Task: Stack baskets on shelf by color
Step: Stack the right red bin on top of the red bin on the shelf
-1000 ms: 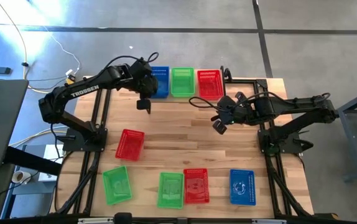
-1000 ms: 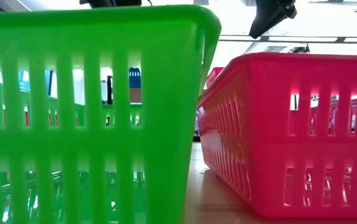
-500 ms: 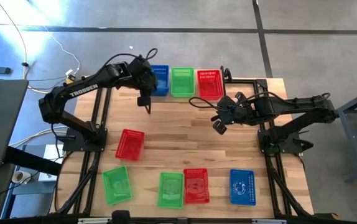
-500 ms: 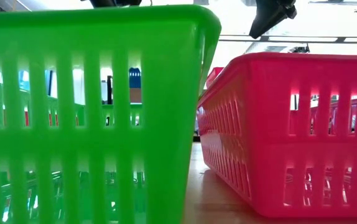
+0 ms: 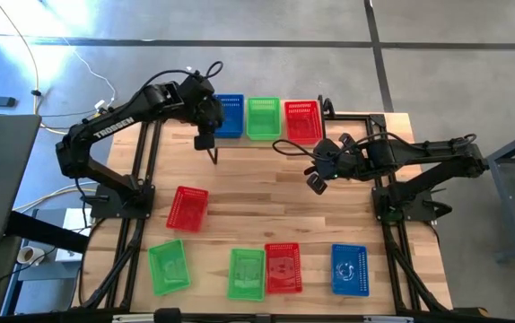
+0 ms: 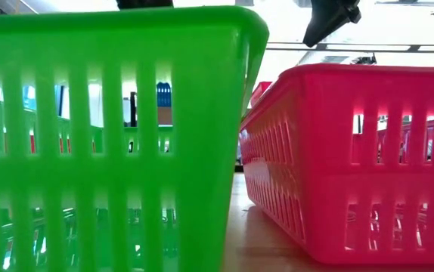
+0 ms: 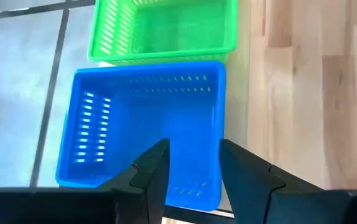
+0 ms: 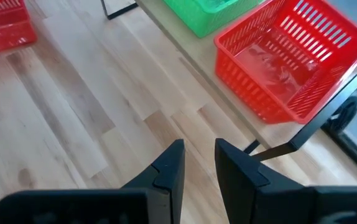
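The shelf (image 5: 281, 136) stands at the table's far edge and carries a blue basket (image 5: 230, 116), a green basket (image 5: 263, 117) and a red basket (image 5: 301, 119) side by side. Whether any of them is a stack, I cannot tell. My left gripper (image 7: 194, 163) is open and hovers over the blue basket (image 7: 141, 124), touching nothing. It shows beside that basket's left end in the high view (image 5: 210, 146). My right gripper (image 8: 199, 163) is open by a narrow gap and hangs over bare table in front of the red basket (image 8: 290, 62).
On the table lie a red basket (image 5: 187, 207) left of centre and, along the near edge, two green baskets (image 5: 168, 266) (image 5: 247, 273), a red one (image 5: 283, 267) and a blue one (image 5: 349, 268). The middle of the tabletop (image 5: 266, 202) is bare wood.
My left arm has drawn back a little from the blue basket toward the table's far left, so more of the basket shows in the high view. The right arm and the other baskets have kept still; the blue one on the shelf has shifted slightly toward the far side.
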